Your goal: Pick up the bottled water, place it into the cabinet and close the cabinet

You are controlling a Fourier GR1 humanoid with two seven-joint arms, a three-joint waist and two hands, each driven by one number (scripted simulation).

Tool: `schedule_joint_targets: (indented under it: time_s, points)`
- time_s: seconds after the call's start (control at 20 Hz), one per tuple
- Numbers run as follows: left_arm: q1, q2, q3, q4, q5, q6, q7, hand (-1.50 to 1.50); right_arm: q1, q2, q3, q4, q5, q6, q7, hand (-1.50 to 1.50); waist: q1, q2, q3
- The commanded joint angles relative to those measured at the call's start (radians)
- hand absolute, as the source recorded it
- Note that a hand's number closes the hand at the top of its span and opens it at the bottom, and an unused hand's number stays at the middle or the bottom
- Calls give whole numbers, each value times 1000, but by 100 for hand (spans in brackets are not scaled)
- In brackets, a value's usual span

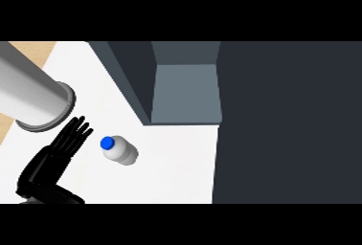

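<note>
**Bottle stands on the tabletop, left hand open beside it**

The bottle [118, 150] stands on the white tabletop [176, 172], seen almost from above. Its body is white and its cap [107, 142] is blue. It is free: nothing holds it.

Just to the left of the bottle is the left hand [60, 153]. It is black, and its fingers [76, 130] are straight and close together, pointing up and a little to the right. The hand is open and holds nothing. There is a small gap between the fingers and the bottle; they do not touch.

A grey object shows as a big cylinder at the upper left of the view, above the hand.

The cabinet [185, 91] is behind the bottle, higher in the view. Its inside shows as a grey space with a lighter grey floor. A dark wall [130, 76] borders this space on the left. A large dark panel [290, 124] fills the right part of the view; I cannot tell if it is the cabinet door.

The bottle is outside the cabinet, near its front left corner.

The right hand does not show in the view.
</note>
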Motion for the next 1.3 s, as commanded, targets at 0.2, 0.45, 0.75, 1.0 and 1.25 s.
schedule_joint_targets:
  time_s: [0.2,0.45,0.75,1.0,1.25]
  points:
    - [-140,6,8,365,-113,4,-159,-150,25,12,53,4,34,-15,-49,-150,-3,1,0]
    - [-218,14,21,539,-114,-22,-217,-150,44,-28,14,-29,-15,-5,-14,-150,-3,2,0]
    - [-347,49,40,784,-144,-53,-307,-150,43,-22,38,-42,-13,-25,2,-150,-5,2,-1]
    - [-406,-1,-8,946,-246,16,-476,-150,39,-49,-21,30,-46,26,-80,-150,-15,5,-1]
    - [-451,1,-4,1001,-237,0,-486,-150,-45,-54,-54,-3,-80,-6,10,-150,-5,5,-1]
